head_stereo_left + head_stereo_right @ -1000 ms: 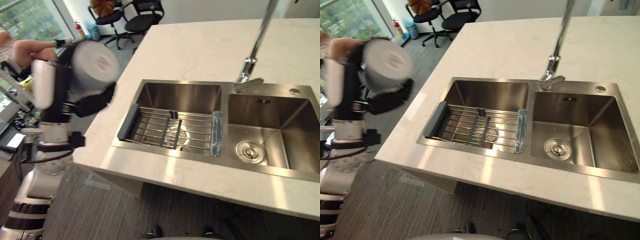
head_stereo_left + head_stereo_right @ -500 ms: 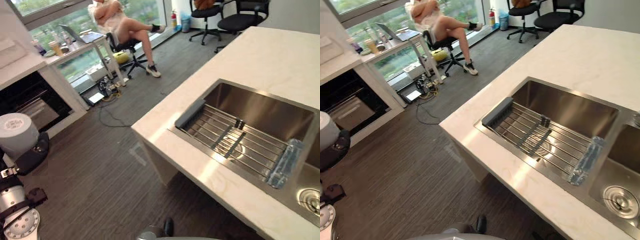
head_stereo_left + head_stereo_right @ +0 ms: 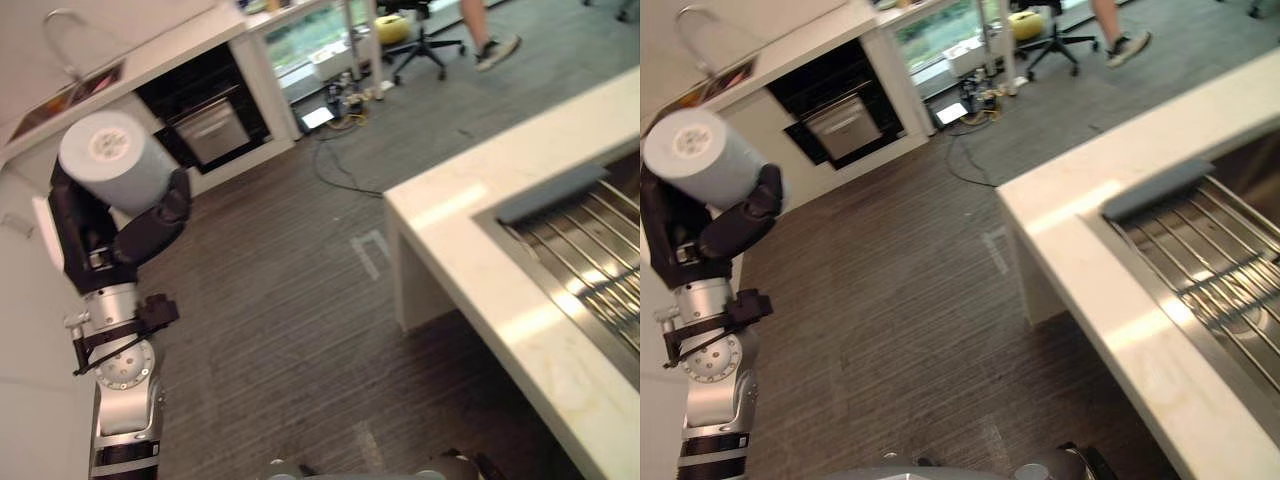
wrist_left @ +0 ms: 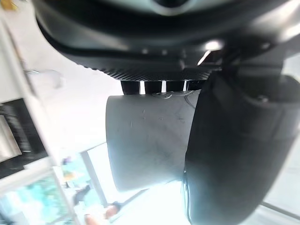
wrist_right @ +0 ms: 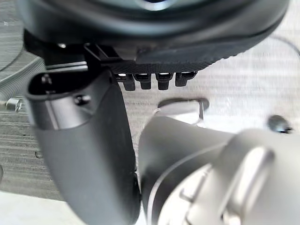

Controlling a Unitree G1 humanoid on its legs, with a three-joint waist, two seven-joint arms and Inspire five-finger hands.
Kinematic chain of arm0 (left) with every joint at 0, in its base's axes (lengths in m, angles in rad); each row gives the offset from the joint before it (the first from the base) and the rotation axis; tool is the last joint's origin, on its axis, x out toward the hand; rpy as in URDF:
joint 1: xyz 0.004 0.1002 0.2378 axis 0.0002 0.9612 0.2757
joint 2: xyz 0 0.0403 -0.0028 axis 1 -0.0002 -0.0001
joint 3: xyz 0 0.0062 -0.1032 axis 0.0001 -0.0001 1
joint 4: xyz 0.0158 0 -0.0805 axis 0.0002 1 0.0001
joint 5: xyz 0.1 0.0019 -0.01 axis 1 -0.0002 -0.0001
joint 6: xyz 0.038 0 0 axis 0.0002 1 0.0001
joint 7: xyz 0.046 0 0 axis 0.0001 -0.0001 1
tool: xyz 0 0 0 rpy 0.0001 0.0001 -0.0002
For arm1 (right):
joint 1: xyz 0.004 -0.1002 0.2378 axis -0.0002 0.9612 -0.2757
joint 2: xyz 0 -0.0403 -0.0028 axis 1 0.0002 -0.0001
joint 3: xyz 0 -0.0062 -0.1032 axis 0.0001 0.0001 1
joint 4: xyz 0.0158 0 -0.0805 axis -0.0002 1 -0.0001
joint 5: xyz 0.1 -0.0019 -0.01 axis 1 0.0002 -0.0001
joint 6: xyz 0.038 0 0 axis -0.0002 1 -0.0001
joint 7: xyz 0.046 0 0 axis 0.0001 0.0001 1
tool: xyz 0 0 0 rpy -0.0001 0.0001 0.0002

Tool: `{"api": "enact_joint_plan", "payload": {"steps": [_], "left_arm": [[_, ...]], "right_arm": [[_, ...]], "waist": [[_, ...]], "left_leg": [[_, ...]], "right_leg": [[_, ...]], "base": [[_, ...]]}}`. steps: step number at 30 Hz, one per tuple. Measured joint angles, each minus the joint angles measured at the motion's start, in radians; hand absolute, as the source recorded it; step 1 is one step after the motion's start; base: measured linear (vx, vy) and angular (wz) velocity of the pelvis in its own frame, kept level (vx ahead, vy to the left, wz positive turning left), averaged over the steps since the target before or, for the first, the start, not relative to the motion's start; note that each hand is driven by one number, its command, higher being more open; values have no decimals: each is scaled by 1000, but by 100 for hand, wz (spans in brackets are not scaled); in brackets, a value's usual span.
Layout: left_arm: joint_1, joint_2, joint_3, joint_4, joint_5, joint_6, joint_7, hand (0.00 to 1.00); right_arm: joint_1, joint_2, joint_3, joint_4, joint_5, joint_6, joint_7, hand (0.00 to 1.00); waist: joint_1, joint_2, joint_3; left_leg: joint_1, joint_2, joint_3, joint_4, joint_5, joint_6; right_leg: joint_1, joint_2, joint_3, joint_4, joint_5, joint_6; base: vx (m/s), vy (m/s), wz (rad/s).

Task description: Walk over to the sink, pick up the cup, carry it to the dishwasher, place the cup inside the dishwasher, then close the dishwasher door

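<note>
A pale grey cup (image 3: 112, 158) is held up at the left of the eye views, bottom towards me, with my left hand (image 3: 140, 232) shut round its side. In the left wrist view the cup (image 4: 145, 140) lies between the thumb and the fingers. Past it, under the far white counter (image 3: 150, 62), is the dishwasher's dark opening (image 3: 205, 110) with a grey panel (image 3: 213, 128) inside. My right hand (image 5: 84, 140) hangs over the wood floor with relaxed fingers and holds nothing.
The white island counter (image 3: 470, 270) with the steel sink and its wire rack (image 3: 590, 260) lies to the right. Dark wood floor (image 3: 290, 300) stretches between it and the far counter. A person's leg and shoe (image 3: 495, 45), an office chair (image 3: 420, 40) and floor cables (image 3: 345, 165) are beyond.
The camera has swung left, away from the sink towards the far counter and the dishwasher opening. The cup stays in my left hand, which now shows higher in the eye views.
</note>
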Motion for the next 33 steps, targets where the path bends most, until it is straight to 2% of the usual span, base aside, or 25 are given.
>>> {"api": "enact_joint_plan", "payload": {"steps": [1,2,3,4,5,6,7,8,9,11,12,13,14,16,20,23,27,33], "left_arm": [[-4,16,-11,-9,0,13,-4,0],[-9,43,-20,-2,0,39,-9,0],[-14,66,-32,42,-1,51,-20,0],[-15,72,-38,72,-1,52,-24,0],[-22,68,-52,136,-5,52,-26,0],[-43,43,-61,201,-19,53,-37,0],[-56,32,-71,234,-33,55,-46,0],[-69,22,-96,289,-53,62,-50,0],[-70,24,-127,323,-72,81,-50,0],[-74,27,-160,332,-103,90,-57,0],[-87,39,-169,327,-124,90,-62,0],[-98,48,-162,322,-142,90,-64,0],[-98,48,-163,322,-149,92,-63,0],[-99,67,-156,321,-160,95,-69,0],[-98,61,-159,321,-169,113,-109,0],[-89,50,-160,322,-183,134,-152,0],[-39,28,-157,326,-230,148,-208,0],[1,-21,-158,344,-269,149,-253,0]], "right_arm": [[-8,0,-10,2,-3,-1,-1,100],[-22,14,-34,-4,-8,-4,-1,100],[-17,33,-65,-15,-6,2,7,100],[-14,47,-70,-19,-4,7,12,100],[-5,84,-73,-25,-4,26,30,100],[2,127,-68,-26,-5,52,49,100],[6,150,-63,-24,-9,53,57,100],[14,182,-58,-24,-35,50,68,100],[23,197,-53,-26,-65,36,75,100],[41,190,-9,-55,-98,16,74,100],[43,176,20,-69,-124,10,74,100],[31,157,48,-74,-136,8,73,100],[26,139,59,-74,-139,9,73,100],[-22,90,68,-77,-152,10,74,100],[-76,44,91,-79,-152,17,91,100],[-98,44,128,-77,-67,37,92,100],[-116,88,161,-52,32,104,102,100],[-98,103,181,-46,35,116,117,100]], "waist": [[11,-4,4],[9,-21,10],[4,-35,4],[-1,-39,1],[-22,-34,-14],[-47,-39,-17],[-50,-39,-16],[-51,-39,-15],[-63,-40,-15],[-69,-49,-20],[-60,-81,-29],[-49,-108,-28],[-40,-101,-32],[-31,-106,-35],[-26,-109,-36],[-27,-112,-40],[-26,-116,-50],[-41,-130,-69]], "left_leg": [[21,-20,-17,-45,27,-52],[33,-70,-40,-79,33,-22],[21,-104,-93,-96,26,5],[10,-115,-128,-99,23,22],[-44,-113,-224,-97,22,49],[-93,-117,-339,-100,29,78],[-108,-122,-390,-106,35,84],[-120,-137,-483,-114,46,93],[-118,-154,-571,-114,53,89],[-113,-178,-675,-108,53,90],[-113,-210,-725,-108,51,88],[-104,-229,-760,-107,43,73],[-105,-220,-752,-103,42,71],[-85,-190,-740,-105,32,57],[-71,-174,-725,-114,29,52],[-60,-174,-695,-117,29,52],[-52,-175,-643,-123,29,52],[-30,-175,-560,-124,28,51]], "right_leg": [[3,-1,12,-9,22,1],[10,-5,80,-39,85,-30],[-19,-2,232,-52,150,-113],[-44,10,330,-56,165,-139],[-76,120,559,-98,97,-72],[-79,263,737,-162,26,-41],[-84,321,802,-186,2,-37],[-105,407,893,-192,-35,-29],[-127,461,964,-168,-61,-23],[-169,490,1038,-160,-72,-10],[-188,466,1056,-240,3,-1],[-188,438,1043,-257,29,10],[-169,446,1031,-272,32,6],[-111,474,994,-330,41,-5],[-79,492,992,-378,57,-14],[-52,494,999,-426,81,-8],[-34,496,1039,-497,132,4],[-22,497,1107,-562,195,6]], "base": [[-51,334,62],[-69,315,85],[-60,314,112],[-22,262,176],[42,167,243],[65,115,263],[129,70,265],[146,50,237],[128,37,234],[118,-43,206],[197,-143,188],[169,-141,118],[186,-143,66],[122,-98,24],[47,-32,-3],[21,23,-11],[-11,49,-26],[-94,45,-40]]}}
